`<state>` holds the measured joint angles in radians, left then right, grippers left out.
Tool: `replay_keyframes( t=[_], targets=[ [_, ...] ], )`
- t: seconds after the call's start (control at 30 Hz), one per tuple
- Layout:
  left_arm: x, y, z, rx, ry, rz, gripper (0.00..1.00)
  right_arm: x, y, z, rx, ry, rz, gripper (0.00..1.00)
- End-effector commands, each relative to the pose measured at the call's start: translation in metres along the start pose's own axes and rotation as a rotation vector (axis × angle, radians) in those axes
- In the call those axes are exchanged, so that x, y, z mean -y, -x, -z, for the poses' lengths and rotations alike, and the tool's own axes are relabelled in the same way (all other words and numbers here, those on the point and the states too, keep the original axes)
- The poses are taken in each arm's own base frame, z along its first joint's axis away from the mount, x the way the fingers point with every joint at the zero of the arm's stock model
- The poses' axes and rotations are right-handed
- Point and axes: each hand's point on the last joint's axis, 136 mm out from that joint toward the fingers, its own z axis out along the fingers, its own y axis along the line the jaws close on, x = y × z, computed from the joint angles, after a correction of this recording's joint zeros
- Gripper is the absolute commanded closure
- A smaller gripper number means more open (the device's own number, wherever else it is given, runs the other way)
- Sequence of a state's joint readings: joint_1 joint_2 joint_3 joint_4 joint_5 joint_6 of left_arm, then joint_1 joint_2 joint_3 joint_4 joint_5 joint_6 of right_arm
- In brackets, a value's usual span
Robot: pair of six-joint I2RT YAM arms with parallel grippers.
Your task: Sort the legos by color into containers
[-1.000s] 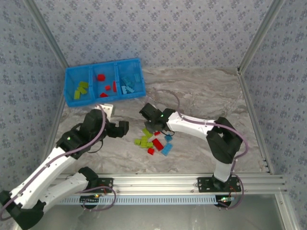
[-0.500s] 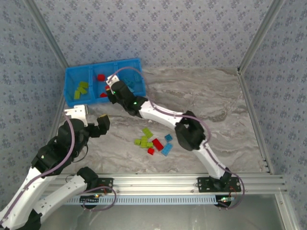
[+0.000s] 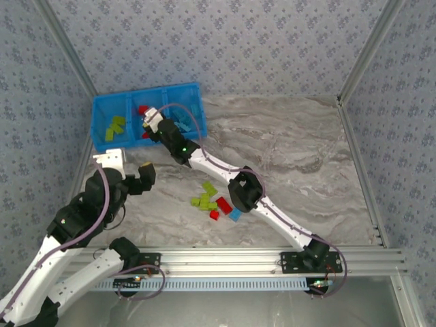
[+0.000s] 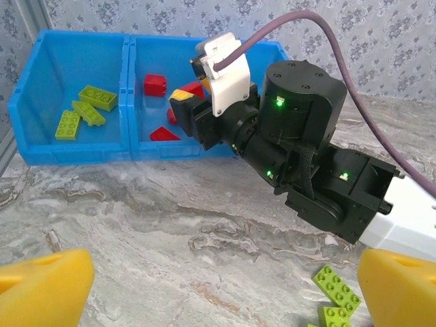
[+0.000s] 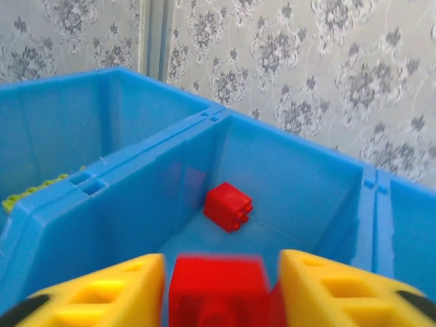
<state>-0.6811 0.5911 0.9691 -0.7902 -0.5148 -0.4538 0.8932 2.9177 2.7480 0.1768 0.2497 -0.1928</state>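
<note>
right gripper (image 5: 219, 274) is letting go of a red brick (image 5: 216, 294) above the middle compartment (image 5: 286, 177); left gripper (image 4: 218, 286) is hanging spread. releasing off-centre is risking a bounce over the divider (image 5: 163, 143).

Grey marble tabletop (image 3: 293, 136) mid-frame, floral wallpaper walls (image 3: 225, 41) across top, aluminium rail (image 3: 225, 257) along bottom edge.

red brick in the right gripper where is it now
Right wrist view: the red brick is being released by the right gripper, over the bin's middle compartment, near a loose red cube.
</note>
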Motion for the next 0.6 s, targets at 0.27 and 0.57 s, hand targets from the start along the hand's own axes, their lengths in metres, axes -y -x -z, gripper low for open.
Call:
replay_keyframes(
  t=[0.27, 0.57],
  targets=[
    [0.004, -0.004, -0.009, -0.019, 0.011, 0.005, 0.01, -0.009, 0.089, 0.026, 0.081, 0.059, -0.021, 0.38],
    [0.012, -0.026, -0.016, -0.111, -0.024, 0.087, 0.01, 0.016, 0.119, 0.148, -0.187, 0.153, -0.162, 0.26]
  ],
)
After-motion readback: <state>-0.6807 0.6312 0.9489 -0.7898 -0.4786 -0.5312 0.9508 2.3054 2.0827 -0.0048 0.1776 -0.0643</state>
